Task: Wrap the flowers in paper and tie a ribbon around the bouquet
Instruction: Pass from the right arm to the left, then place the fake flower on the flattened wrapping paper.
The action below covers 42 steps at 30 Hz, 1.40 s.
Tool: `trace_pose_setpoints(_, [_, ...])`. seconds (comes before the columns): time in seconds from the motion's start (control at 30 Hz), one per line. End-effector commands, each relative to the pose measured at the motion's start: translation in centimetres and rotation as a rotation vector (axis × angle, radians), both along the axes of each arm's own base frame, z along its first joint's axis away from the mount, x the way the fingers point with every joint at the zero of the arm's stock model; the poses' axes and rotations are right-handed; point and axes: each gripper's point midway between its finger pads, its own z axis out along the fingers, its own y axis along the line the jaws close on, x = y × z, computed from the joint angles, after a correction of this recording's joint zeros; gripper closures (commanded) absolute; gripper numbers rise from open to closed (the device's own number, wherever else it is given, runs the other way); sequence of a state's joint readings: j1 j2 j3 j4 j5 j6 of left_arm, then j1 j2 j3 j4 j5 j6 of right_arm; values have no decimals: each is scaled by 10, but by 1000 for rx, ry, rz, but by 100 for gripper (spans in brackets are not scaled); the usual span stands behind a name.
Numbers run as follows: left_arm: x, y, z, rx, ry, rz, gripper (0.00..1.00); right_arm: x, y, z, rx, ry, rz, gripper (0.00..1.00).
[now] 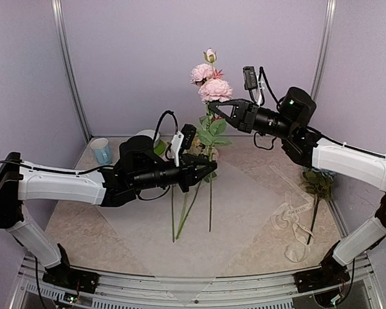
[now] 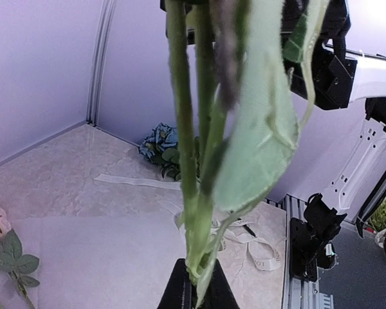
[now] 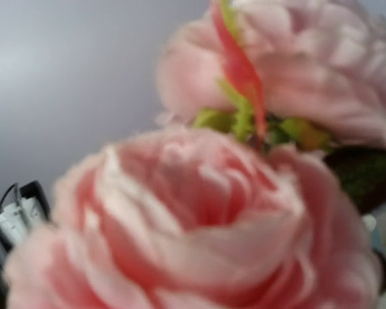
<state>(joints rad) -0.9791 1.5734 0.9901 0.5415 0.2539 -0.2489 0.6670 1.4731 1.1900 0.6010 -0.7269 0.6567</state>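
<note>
Step in hand: you are gathering the flowers; the pink rose stems stand upright at the centre of the top view, over the paper; no wrapping is begun yet.
Left gripper: clamped together on the green stems, about midway along them.
Right gripper: closed on the stems just under the pink heads.
Other blooms: a blue cluster lies at centre left of the left wrist view, not yet in the bunch.
Ribbon: lies loose at lower right of the top view, beside the paper.
Next move: I judge you must lay the stems down on the paper; release gently.
Writing: dark letters on the ribbon, too small to read.
</note>
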Motion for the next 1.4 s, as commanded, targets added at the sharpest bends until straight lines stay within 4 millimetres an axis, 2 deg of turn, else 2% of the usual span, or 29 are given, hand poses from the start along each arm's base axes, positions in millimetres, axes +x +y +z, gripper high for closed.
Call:
trace_pose_setpoints(0.0, [32,12,0,21,110,141,100,41,-6,-14,-117,76,-239,67])
trace_pose_setpoints(0.03, [49,16,-12,74,166,198,100,59,-13,-26,-169,116,-344,43])
trace_pose_setpoints(0.07, [66,24,-29,122,261,250,100,77,-22,-38,-224,160,-446,34])
trace_pose_setpoints(0.1, [79,32,-44,156,351,273,100,91,-33,-49,-276,193,-536,27])
trace_pose_setpoints(0.17, [88,45,-66,151,503,256,100,109,-51,-63,-367,207,-661,17])
trace_pose_setpoints(0.3, [102,70,-92,143,617,286,100,119,-73,-78,-491,176,-785,1])
trace_pose_setpoints(0.6, [128,81,-163,315,742,302,100,128,-117,-103,-697,165,-989,0])
trace_pose_setpoints(0.77, [143,80,-186,297,793,327,100,124,-122,-110,-702,154,-997,0])
trace_pose_setpoints(1.0, [153,74,-200,307,807,335,72,125,-131,-117,-736,152,-1036,0])
trace_pose_setpoints(1.1, [157,74,-202,310,802,347,67,128,-138,-123,-761,166,-1059,0])
trace_pose_setpoints(1.17, [157,75,-199,305,794,351,60,131,-147,-131,-779,189,-1065,0])
trace_pose_setpoints(1.23, [160,79,-194,304,775,374,57,138,-170,-148,-827,253,-1112,0])
trace_pose_setpoints(1.3, [163,83,-184,292,747,403,56,144,-208,-169,-867,387,-1192,0])
trace_pose_setpoints(1.37, [163,88,-161,261,691,427,50,142,-246,-194,-897,513,-1256,0])
